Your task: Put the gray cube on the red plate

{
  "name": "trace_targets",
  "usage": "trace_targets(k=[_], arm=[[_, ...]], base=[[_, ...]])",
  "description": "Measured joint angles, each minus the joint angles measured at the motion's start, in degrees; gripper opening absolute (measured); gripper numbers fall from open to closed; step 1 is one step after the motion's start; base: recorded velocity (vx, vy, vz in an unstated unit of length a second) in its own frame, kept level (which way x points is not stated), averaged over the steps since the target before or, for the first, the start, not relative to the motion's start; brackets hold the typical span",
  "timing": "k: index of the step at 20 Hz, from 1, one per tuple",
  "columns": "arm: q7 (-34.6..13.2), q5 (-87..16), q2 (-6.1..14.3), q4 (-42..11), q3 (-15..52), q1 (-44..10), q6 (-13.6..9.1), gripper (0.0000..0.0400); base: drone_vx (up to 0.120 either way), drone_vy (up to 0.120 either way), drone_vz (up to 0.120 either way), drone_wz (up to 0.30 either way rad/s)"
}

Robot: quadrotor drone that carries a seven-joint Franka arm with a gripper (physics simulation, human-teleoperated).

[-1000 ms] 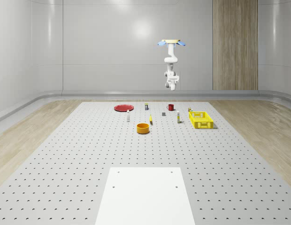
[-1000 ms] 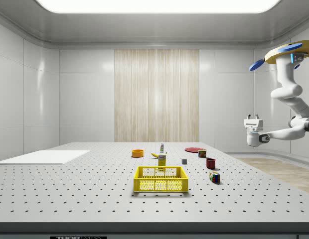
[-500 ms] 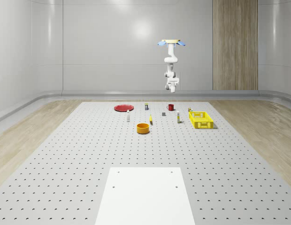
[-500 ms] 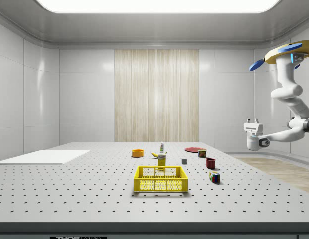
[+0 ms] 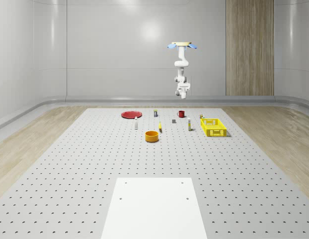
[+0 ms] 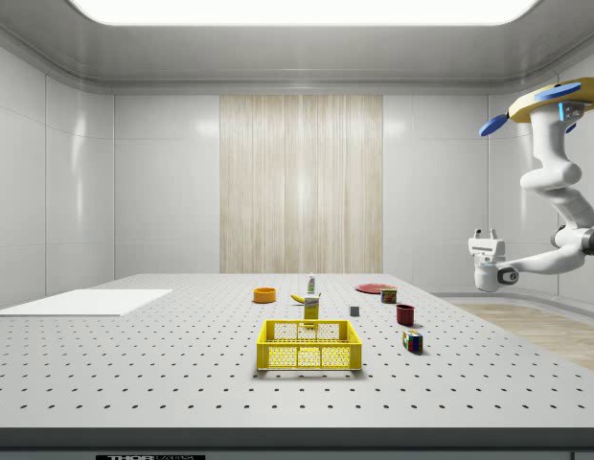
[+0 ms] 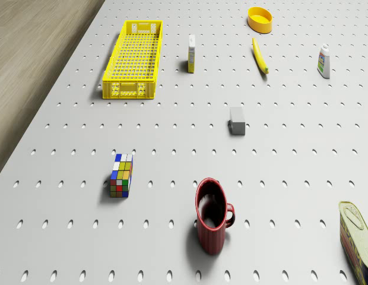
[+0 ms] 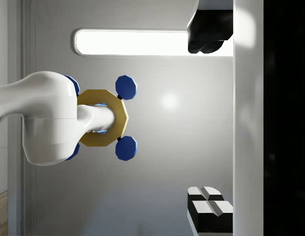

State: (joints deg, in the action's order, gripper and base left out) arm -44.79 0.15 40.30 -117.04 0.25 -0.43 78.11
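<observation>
Altogether: one gray cube [image 7: 237, 120], one red plate [image 5: 131, 114].

My body camera looks down on the perforated table [image 7: 303, 178]. Gray cube [image 7: 237, 120] sits near the middle, clear of everything. Dark red mug [image 7: 212, 216] stands upright closer to me, handle toward the tin can [image 7: 357, 238] at the frame edge. Colour puzzle cube [image 7: 122, 175] lies apart from the mug. Farther off: yellow crate [image 7: 134, 59], small carton [image 7: 192, 53] beside it, banana [image 7: 260, 56], orange bowl [image 7: 260, 19], white bottle [image 7: 324, 61]. Wood floor [image 7: 29, 53] runs along the table's side.
</observation>
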Motion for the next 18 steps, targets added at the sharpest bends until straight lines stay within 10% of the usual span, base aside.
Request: trace_targets(k=[18], arm=[[0.0, -0.3, 0.5, -0.4, 0.3, -0.2, 0.7, 0.04]], base=[[0.031, -0.036, 0.0, 0.0]])
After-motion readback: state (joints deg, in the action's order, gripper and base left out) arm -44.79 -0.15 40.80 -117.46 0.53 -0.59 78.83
